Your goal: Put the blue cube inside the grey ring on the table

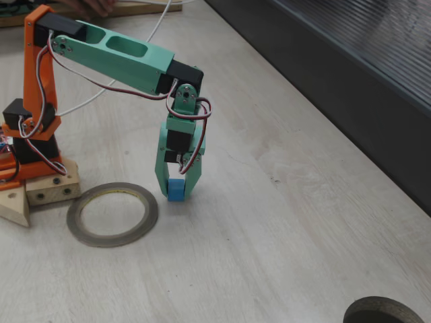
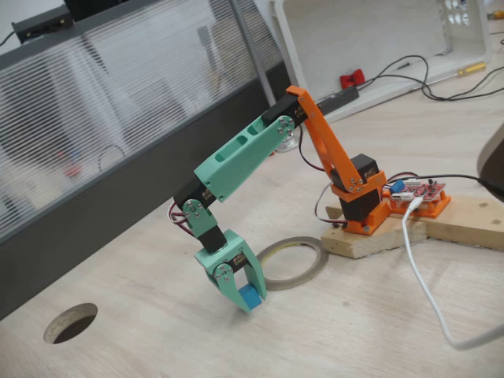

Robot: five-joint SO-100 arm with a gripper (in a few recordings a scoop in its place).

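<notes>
The claw [image 1: 176, 190] pinches the blue cube [image 1: 176, 190] low over the worktop [image 1: 283, 222], beside the grey ring [image 1: 112, 214]; a loose grip could drop it outside.

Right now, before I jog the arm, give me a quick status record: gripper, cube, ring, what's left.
gripper: shut on the blue cube, pointing down
cube position: at table level, outside the grey ring
ring: flat beside the arm's base, hole unoccupied
cube to ring: cube to the ring's right in a fixed view, apart
remaining: carry cube over the hole, release
</notes>
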